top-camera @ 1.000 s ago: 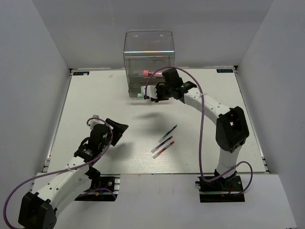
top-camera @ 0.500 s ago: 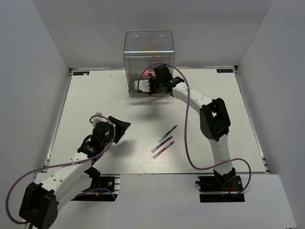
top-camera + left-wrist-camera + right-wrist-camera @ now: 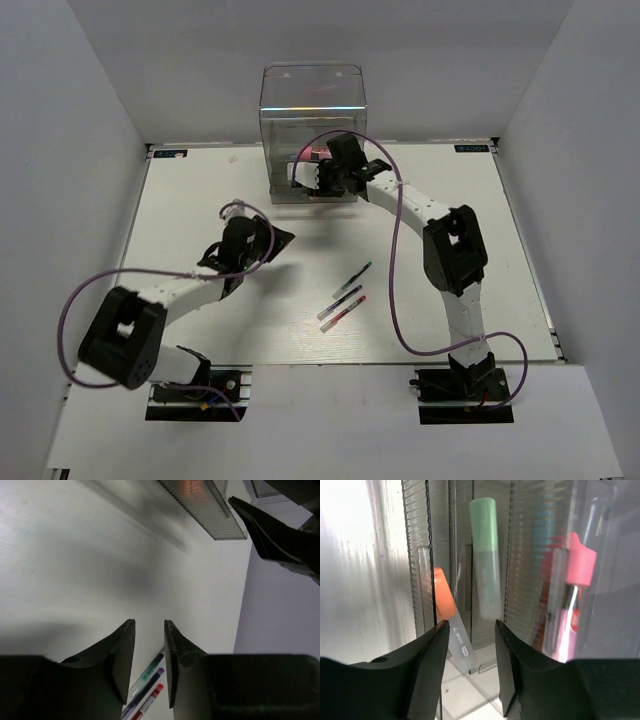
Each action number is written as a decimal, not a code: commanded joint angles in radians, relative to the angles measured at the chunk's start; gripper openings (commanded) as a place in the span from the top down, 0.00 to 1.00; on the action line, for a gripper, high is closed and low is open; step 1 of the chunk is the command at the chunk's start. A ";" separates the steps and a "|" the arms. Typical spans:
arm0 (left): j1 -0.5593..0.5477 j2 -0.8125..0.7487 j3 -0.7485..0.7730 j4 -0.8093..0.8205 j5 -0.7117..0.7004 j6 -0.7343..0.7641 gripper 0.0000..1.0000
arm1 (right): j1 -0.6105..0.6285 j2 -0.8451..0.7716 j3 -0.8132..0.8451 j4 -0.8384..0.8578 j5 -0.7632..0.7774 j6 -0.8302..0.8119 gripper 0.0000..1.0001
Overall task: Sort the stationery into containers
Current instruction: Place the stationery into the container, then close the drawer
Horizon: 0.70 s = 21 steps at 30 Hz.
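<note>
The clear cabinet (image 3: 312,110) stands at the table's far edge. My right gripper (image 3: 322,180) is open at its drawer fronts. In the right wrist view its jaws (image 3: 472,630) stand apart, and the orange-grey marker (image 3: 445,602) leans by the left finger. A green marker (image 3: 485,560) and a pink-capped tube (image 3: 577,567) lie behind the clear plastic. Three pens lie mid-table: green-tipped (image 3: 353,279), dark (image 3: 340,301) and red (image 3: 343,313). My left gripper (image 3: 278,240) is open and empty, left of the pens. They show past its fingers in the left wrist view: green-tipped (image 3: 149,674), dark (image 3: 146,694), red (image 3: 152,696).
White walls close in the table (image 3: 200,200) on the left, right and back. The right arm's purple cable (image 3: 400,240) loops over the table's right half. The cabinet's ribbed drawer edge (image 3: 202,505) shows far ahead in the left wrist view.
My left arm has swung forward and right, bringing its gripper nearer the table's middle and the pens. My right gripper has moved in to the cabinet's drawer fronts and stays there.
</note>
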 commanded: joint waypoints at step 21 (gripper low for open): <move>0.061 0.719 0.711 0.107 0.108 0.073 0.81 | -0.153 -0.634 -0.717 0.250 -0.107 0.468 1.00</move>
